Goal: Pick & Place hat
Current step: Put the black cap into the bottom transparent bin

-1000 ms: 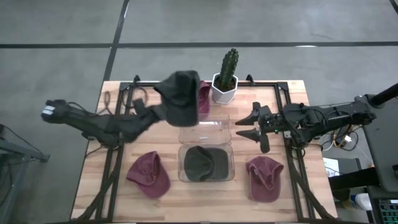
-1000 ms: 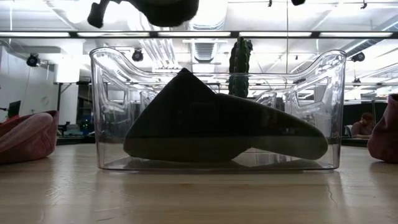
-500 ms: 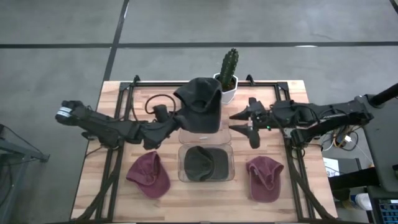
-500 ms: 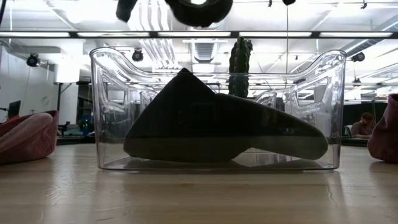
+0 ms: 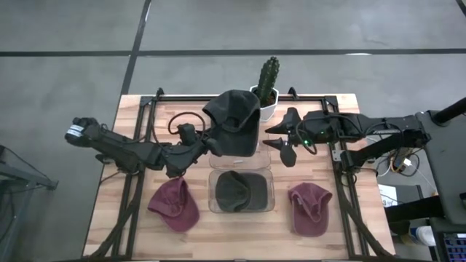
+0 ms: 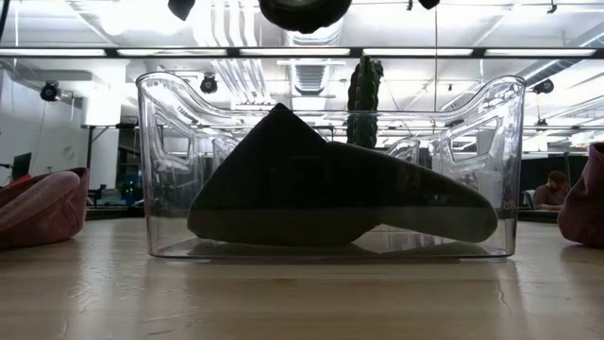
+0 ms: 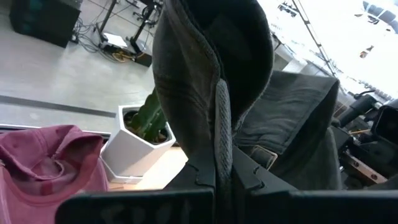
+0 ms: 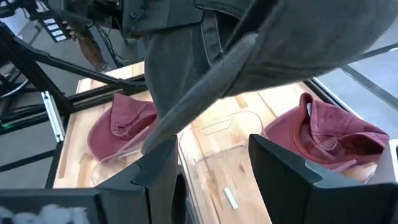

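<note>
A dark grey hat (image 5: 237, 124) is lifted over the far clear bin (image 5: 263, 156); the low view shows only its underside (image 6: 302, 11) at the top edge. My left gripper (image 5: 212, 143) is shut on it, coming from the table's left. My right gripper (image 5: 280, 143) is open just right of the hat. In the right wrist view the hat's brim (image 8: 205, 93) passes over its spread fingers (image 8: 214, 180); I cannot tell whether they touch. A second dark hat (image 6: 330, 198) lies in the near clear bin (image 5: 241, 191). My left gripper (image 7: 219, 171) pinches the hat's crown edge (image 7: 221, 134) between both fingers, beside the back strap buckle (image 7: 264, 155); how many layers, I cannot tell. The fingers come roughly level from the table's left. The hat is lifted clear and extends beyond the fingertips.
Maroon hats lie near left (image 5: 175, 204) and near right (image 5: 311, 209); a third (image 7: 43, 162) sits at the far side beside a cactus in a white pot (image 5: 266, 91). Black frame rails (image 5: 135, 189) run along both table sides.
My left gripper has swung toward the table's right, carrying the grey hat from the far left to above the far clear bin, then nearly stopped. My right gripper has moved left and toward the far edge, closing in on the hat, still open.
</note>
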`<move>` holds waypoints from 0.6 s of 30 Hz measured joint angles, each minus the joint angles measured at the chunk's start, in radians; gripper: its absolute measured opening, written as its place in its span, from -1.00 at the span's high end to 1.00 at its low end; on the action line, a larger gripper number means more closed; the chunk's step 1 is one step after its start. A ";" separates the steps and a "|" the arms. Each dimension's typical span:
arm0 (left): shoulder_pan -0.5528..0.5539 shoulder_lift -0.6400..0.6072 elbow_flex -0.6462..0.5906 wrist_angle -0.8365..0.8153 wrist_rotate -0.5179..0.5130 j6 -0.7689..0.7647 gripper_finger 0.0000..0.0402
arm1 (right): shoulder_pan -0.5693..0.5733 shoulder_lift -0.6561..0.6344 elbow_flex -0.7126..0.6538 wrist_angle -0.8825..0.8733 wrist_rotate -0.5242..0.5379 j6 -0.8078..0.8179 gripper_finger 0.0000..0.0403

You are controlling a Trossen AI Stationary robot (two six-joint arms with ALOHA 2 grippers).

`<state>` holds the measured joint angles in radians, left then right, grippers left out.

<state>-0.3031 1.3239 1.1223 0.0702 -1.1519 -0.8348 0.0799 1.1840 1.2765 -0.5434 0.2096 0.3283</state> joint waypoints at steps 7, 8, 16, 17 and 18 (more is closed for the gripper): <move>0.000 0.000 -0.015 -0.009 -0.002 0.001 0.98 | -0.004 0.032 0.003 -0.039 0.000 0.007 0.05; 0.000 0.000 -0.015 -0.008 -0.002 0.001 0.98 | -0.006 0.036 0.003 -0.031 0.002 0.007 0.05; 0.000 0.018 -0.016 -0.007 -0.006 -0.002 0.98 | -0.021 0.041 0.025 0.024 0.033 0.020 0.05; 0.000 0.018 -0.016 -0.007 -0.012 -0.002 0.98 | -0.021 0.041 0.027 0.026 0.044 0.032 0.05; 0.000 0.019 -0.016 -0.007 -0.018 -0.002 0.98 | -0.022 0.041 0.028 0.026 0.062 0.052 0.05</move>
<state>-0.3035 1.3429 1.1061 0.0628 -1.1702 -0.8364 0.0583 1.2255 1.3045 -0.5170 0.2711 0.3802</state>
